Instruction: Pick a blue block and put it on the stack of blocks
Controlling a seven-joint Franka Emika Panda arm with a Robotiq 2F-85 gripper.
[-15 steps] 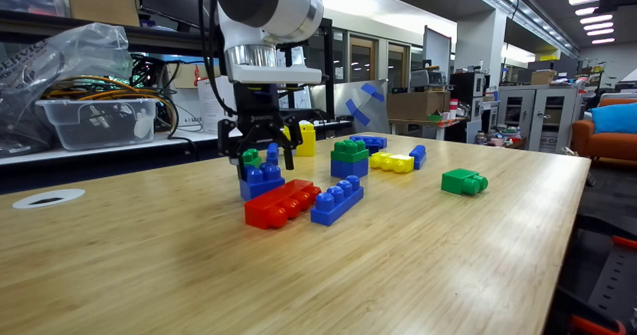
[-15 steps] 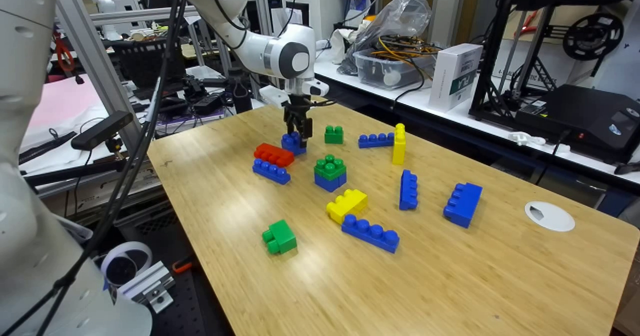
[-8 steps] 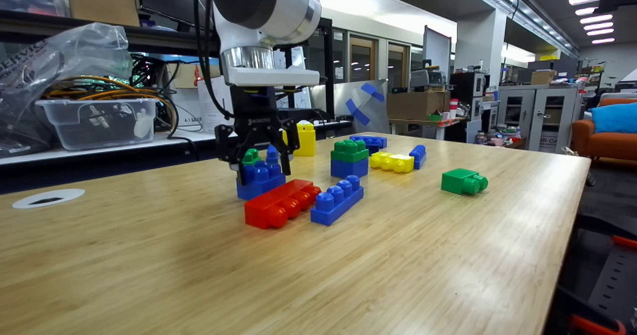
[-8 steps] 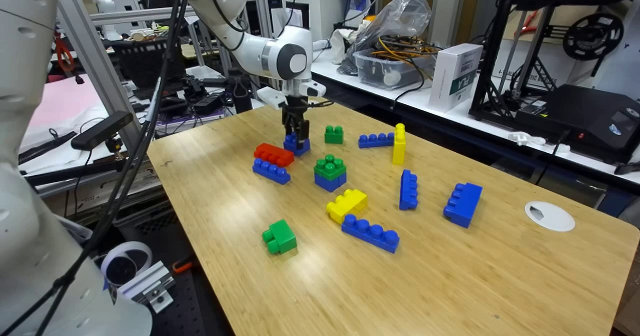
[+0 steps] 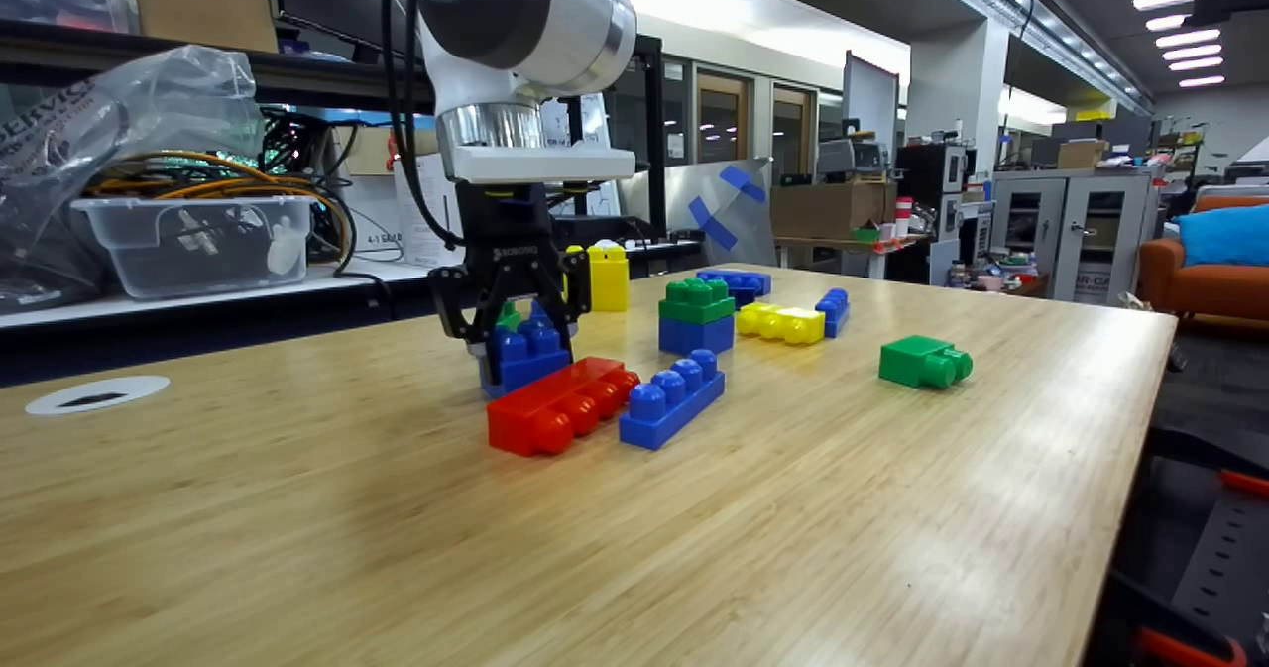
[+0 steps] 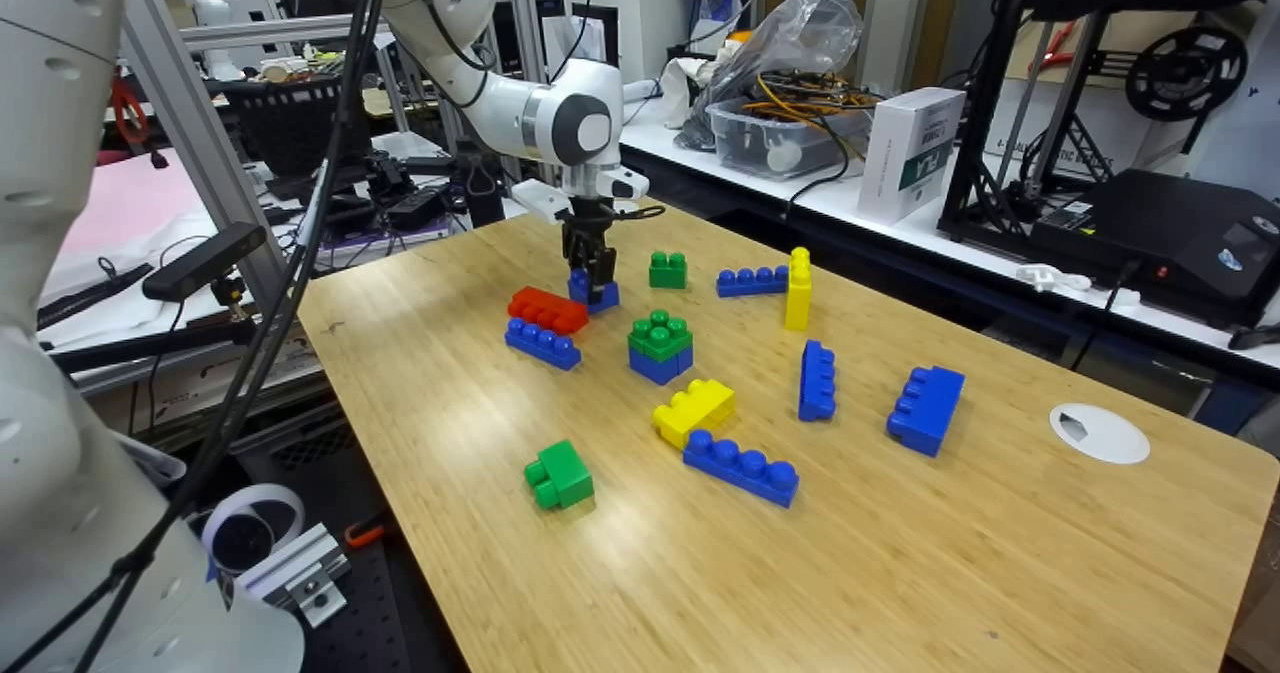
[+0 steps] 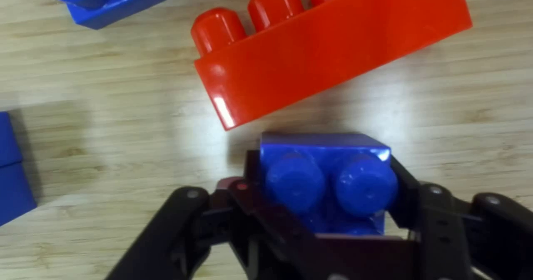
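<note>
The blue block [image 7: 329, 184], a chunky studded brick, stands upright on the table. In the wrist view it fills the space between the black fingers of my gripper [image 7: 327, 178], which press on its two opposite sides. Both exterior views show the gripper [image 5: 528, 350] pointing down over the block [image 6: 597, 295], shut on it; its lower part seems to rest on the wood. The stack of blocks [image 6: 660, 348], green on top of blue, stands a short way off; an exterior view shows that stack [image 5: 696, 317] to the right of the gripper.
A red brick [image 5: 555, 409] lies close beside the held block, with a long blue brick [image 5: 674, 399] past it. A green brick [image 6: 668, 270] is near the gripper's other side. Yellow bricks [image 6: 695, 410], [image 6: 798, 290] and several more blue ones are spread over the table.
My gripper has come down a little around the blue block and its fingers have closed onto the sides. The block has shifted slightly; the other bricks stay put.
</note>
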